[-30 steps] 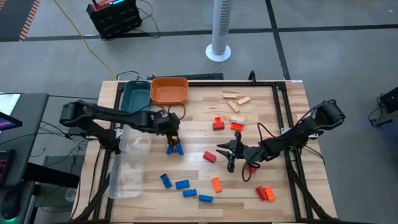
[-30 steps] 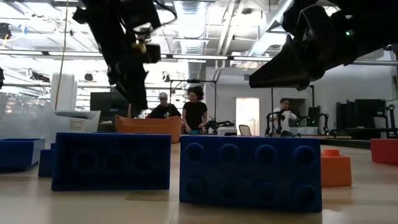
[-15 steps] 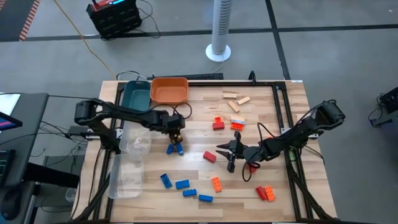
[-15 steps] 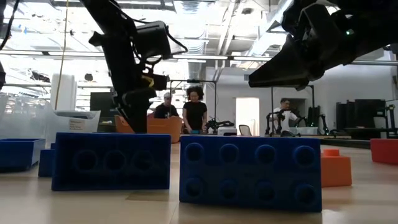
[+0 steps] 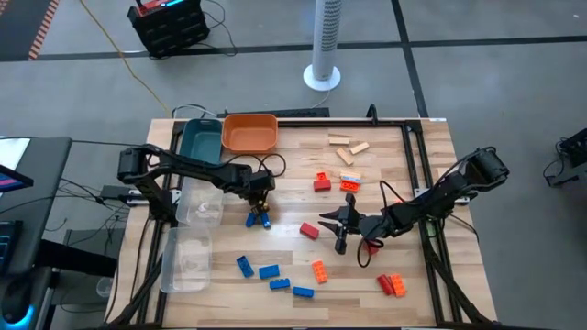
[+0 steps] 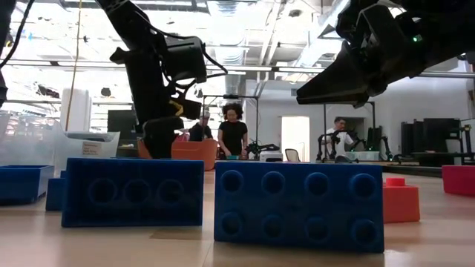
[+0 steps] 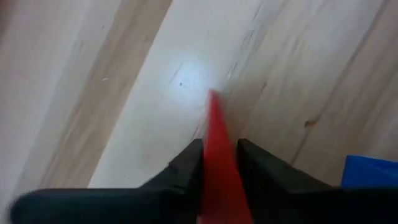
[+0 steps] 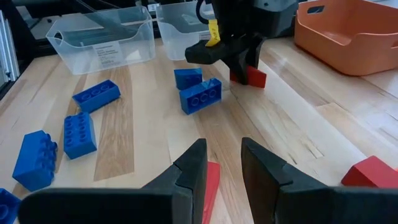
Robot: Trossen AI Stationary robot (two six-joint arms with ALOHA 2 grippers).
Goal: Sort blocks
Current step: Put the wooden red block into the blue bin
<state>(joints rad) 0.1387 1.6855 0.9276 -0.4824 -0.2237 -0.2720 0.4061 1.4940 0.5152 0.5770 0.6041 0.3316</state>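
My left gripper (image 5: 260,198) hangs over the table's left-middle, just beyond two blue blocks (image 5: 258,219), shut on a red block (image 8: 251,77). My right gripper (image 5: 333,229) waits open near the table's middle, fingers either side of a gap (image 8: 221,152), with another red block (image 5: 309,230) lying just in front. Several blue blocks (image 5: 271,275) lie flat near the table's near edge. Red and orange blocks (image 5: 335,182) and pale wooden blocks (image 5: 347,147) lie farther off. Big blue blocks (image 6: 297,200) fill the low view. My left gripper pinches the red block (image 7: 217,155) between its two fingers, coming from above and pointing down. The block sticks out below the fingertips (image 8: 214,53) toward the tabletop. Whether its lower end touches the wood I cannot tell.
A teal tray (image 5: 200,139) and an orange tray (image 5: 249,133) stand at the far left. Two clear trays (image 5: 194,209) (image 5: 183,261) line the left edge. Red and orange blocks (image 5: 393,284) lie near right. People stand in the room behind (image 6: 231,133).
My left arm has shifted toward the table's right and my left gripper has come down closer to the tabletop beside the two blue blocks. My right gripper has kept still.
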